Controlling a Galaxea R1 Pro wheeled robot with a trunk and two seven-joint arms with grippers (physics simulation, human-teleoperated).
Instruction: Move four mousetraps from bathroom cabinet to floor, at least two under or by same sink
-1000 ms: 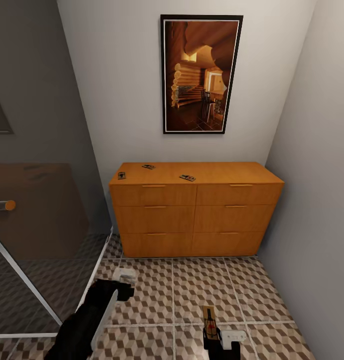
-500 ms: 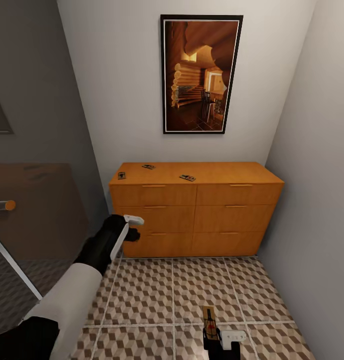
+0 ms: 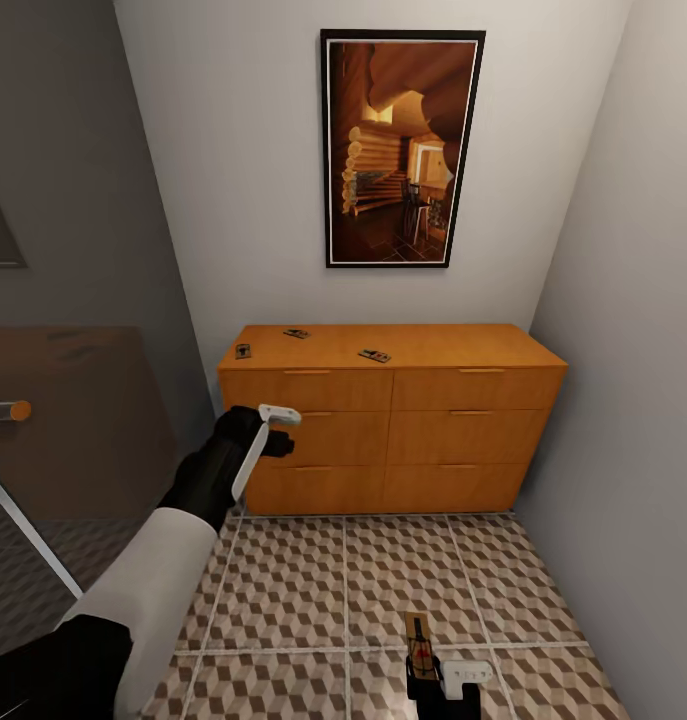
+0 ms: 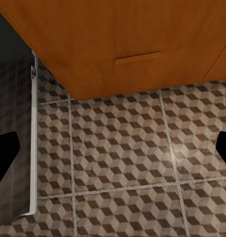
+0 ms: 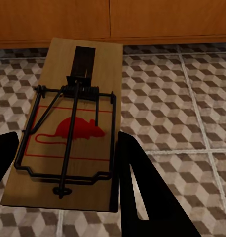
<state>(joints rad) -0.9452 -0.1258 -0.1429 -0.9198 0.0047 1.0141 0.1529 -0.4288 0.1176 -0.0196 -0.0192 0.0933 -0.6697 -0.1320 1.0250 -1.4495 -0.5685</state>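
Observation:
The orange-brown cabinet (image 3: 423,432) stands against the back wall, all drawers closed. Three mousetraps lie on its top: one at the left edge (image 3: 243,350), one farther back (image 3: 296,333), one near the middle (image 3: 374,355). My left gripper (image 3: 279,430) hangs open and empty in front of the left column's middle drawer, looking down at the cube-patterned bathroom floor (image 4: 123,148). Low at the front, my right gripper (image 3: 435,680) is shut on the fourth mousetrap (image 5: 68,123), held well above the bathroom floor (image 3: 313,580) with its red mouse mark facing up.
A framed picture (image 3: 403,148) hangs above the cabinet. A glass shower partition (image 3: 73,450) with a round handle (image 3: 10,410) runs along the left. A plain wall (image 3: 633,400) closes the right side. Open tiled floor lies between me and the cabinet.
My left arm has risen from near the floor and reached forward to the cabinet's left drawers. The right gripper and its mousetrap have stayed still.

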